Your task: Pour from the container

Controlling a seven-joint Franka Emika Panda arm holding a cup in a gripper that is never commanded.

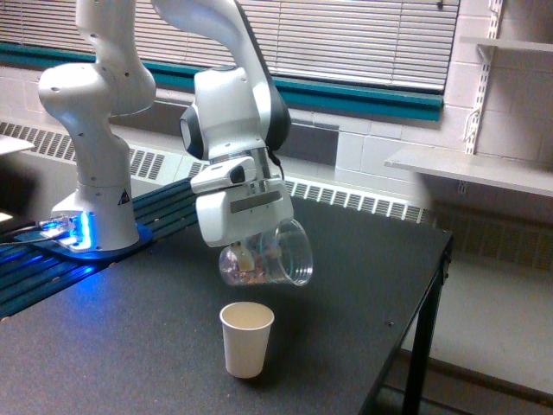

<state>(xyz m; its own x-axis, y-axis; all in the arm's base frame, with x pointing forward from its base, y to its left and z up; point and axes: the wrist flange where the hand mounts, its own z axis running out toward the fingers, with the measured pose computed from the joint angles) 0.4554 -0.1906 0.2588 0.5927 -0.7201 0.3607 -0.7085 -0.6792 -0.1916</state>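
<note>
The white Franka arm's gripper (pixel 251 251) hangs over the dark, matte-topped table (pixel 346 285), and in it sits the clear, see-through plastic cup with a wide rim (pixel 268 257). The jaws are mostly hidden behind the white gripper body and the cup wall, but the cup stays up in the air with nothing else under it, so they are evidently clamped on it, seemingly near its base end. The cup lies tipped well over, close to horizontal, its open rim facing the exterior view's right and slightly toward the camera. Some small brownish and pale pieces (pixel 246 270) rest against the lower wall near the closed end; what they are is too blurred to tell.

Below the plastic cup, and clear of it, stands a small opaque white paper cup (pixel 246 338), upright on the table, its mouth open. The plastic cup's closed end is roughly above it, while the pouring rim sits a little to the exterior view's right of the paper cup's mouth.

As a judgement of progress: the carrying and positioning look largely done, and the tilt is well begun, yet no pieces are seen at the rim, in the air, or on the table, so the pouring proper appears not yet to have happened. Whether anything already lies inside the paper cup cannot be seen. What seems left is to tip further so the contents slide out, with the rim lined up over the paper cup; as it stands, a spill past the far side looks possible.
</note>
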